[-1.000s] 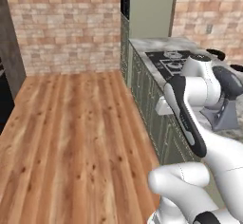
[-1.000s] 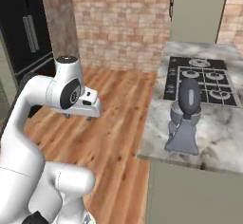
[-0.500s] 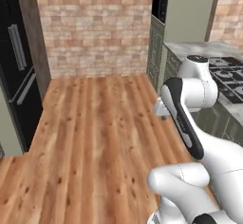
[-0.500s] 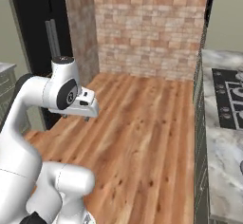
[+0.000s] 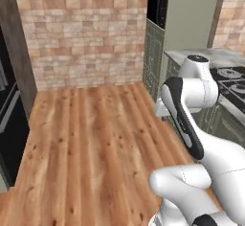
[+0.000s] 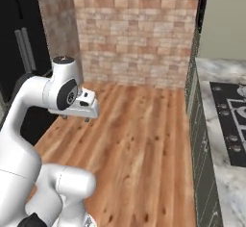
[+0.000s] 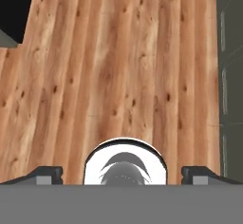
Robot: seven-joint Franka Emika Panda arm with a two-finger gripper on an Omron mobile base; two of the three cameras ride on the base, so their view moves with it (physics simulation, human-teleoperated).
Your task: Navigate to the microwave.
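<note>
Black microwave [image 5: 157, 7]: sat high in the green cabinet, beyond the stove [image 5: 233, 79].
Gripper [image 7: 121, 173]: fingers wide apart, empty, over the wood floor [image 7: 118, 66].

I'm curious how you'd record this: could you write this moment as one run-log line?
stage: driving | goal: microwave ahead right, in tall cabinet | gripper: open, holding nothing, over wood floor | stovetop at right

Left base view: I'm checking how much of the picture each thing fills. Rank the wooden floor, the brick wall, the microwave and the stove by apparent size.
1. Brown plank wooden floor
2. Tan brick wall
3. Black stove, cut by the edge
4. Black built-in microwave, seen edge-on and far, so this says little of true size
</note>
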